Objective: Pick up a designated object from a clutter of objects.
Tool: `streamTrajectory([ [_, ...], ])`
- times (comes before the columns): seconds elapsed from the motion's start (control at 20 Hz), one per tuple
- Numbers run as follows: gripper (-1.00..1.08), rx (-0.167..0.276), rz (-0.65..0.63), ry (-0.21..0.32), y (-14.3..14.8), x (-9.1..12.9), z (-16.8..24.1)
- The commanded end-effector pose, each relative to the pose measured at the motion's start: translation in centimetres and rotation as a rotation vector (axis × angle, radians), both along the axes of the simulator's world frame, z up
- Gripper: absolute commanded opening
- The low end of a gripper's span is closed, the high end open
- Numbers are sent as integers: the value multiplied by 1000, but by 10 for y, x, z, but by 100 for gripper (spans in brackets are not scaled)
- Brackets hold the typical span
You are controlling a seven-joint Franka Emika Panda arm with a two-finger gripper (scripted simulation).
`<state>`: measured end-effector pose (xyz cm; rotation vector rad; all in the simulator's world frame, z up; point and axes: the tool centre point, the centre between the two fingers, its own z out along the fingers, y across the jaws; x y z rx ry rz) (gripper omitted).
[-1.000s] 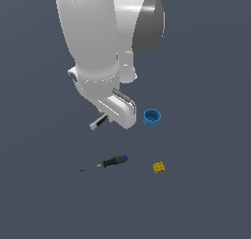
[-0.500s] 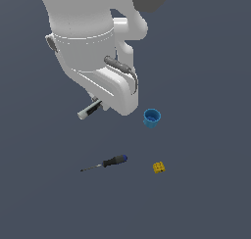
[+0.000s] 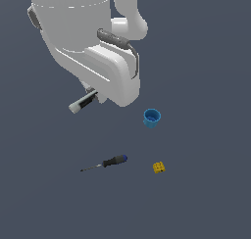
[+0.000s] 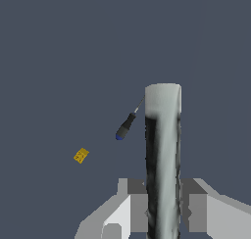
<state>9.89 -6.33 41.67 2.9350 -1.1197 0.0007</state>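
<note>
The black marker with a light grey end (image 3: 82, 103) sticks out from under the arm's white wrist in the exterior view, well above the floor. In the wrist view the marker (image 4: 163, 150) stands between my two grey fingers (image 4: 138, 203), and my gripper (image 4: 164, 208) is shut on it. In the exterior view the gripper itself is hidden behind the wrist. The black-handled screwdriver (image 3: 105, 163) with a blue end lies on the floor below; it also shows in the wrist view (image 4: 127, 124). The blue cup (image 3: 151, 118) and the yellow studded block (image 3: 158, 167) rest on the floor.
The yellow block also shows in the wrist view (image 4: 81, 155). The arm's large white body (image 3: 88, 42) fills the upper part of the exterior view. The floor is plain dark grey.
The arm has risen and come closer to the camera, carrying the marker up and toward the exterior view's left. The screwdriver, cup and block have not moved.
</note>
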Motion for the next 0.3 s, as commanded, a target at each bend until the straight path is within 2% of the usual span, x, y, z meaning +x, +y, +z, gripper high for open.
streamTrajectory([
  [0.0,-100,0,0,0,0,2,5],
  [0.25,-100,0,0,0,0,3,8],
])
